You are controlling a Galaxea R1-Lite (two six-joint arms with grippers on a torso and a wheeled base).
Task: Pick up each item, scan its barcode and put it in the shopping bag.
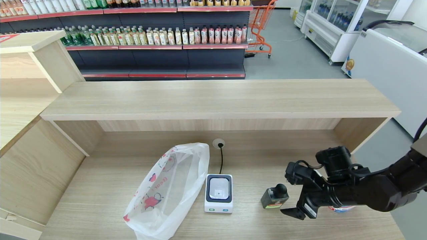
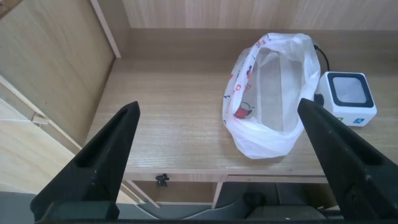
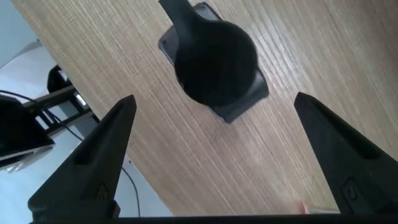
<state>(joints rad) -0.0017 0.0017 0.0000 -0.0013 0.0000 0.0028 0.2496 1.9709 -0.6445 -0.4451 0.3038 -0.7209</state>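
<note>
Nothing looks scanned or bagged yet: the translucent shopping bag [image 1: 168, 190] lies apparently empty on the counter [image 1: 100, 200], left of the scanner [image 1: 219, 192]. A small dark bottle [image 1: 275, 197] with a round black cap stands upright to the scanner's right. The right gripper [image 1: 291, 194] hovers just beside and above it, fingers spread wide, touching nothing. The left gripper [image 2: 217, 107], also spread, hangs over the counter's near edge.
</note>
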